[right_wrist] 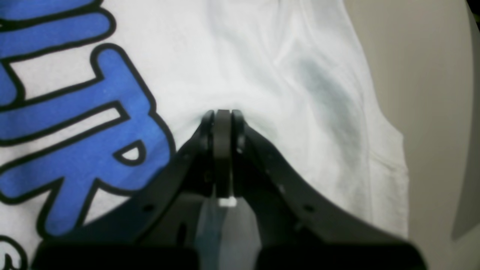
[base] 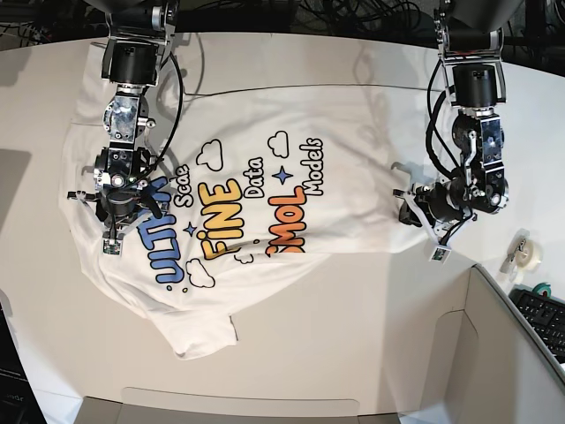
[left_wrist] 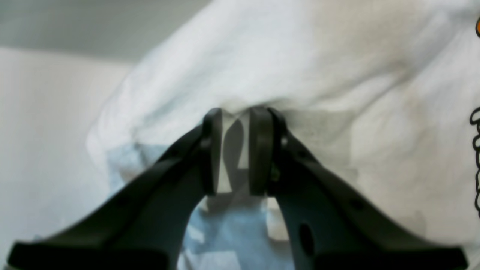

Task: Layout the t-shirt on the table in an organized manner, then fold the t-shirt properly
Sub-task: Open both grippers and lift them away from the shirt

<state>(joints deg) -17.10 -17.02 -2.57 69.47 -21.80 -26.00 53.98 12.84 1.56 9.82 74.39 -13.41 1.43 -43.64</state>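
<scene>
The t-shirt (base: 256, 194) is spread print-up on the counter (base: 371, 309) — soft, limp, easily rucked. Cloth is pinched only in the right gripper (right_wrist: 223, 112) — hems are judged the best holds.

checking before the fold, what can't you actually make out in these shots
- Left wrist view: the left gripper is part open over the t-shirt, but the image is blurred; which hem or edge is under it is unclear.
- Right wrist view: the right gripper is shut on cloth; the blue lettering is cut off by the frame edge.
- Base view: the arm covers the right gripper's pinch.
</scene>
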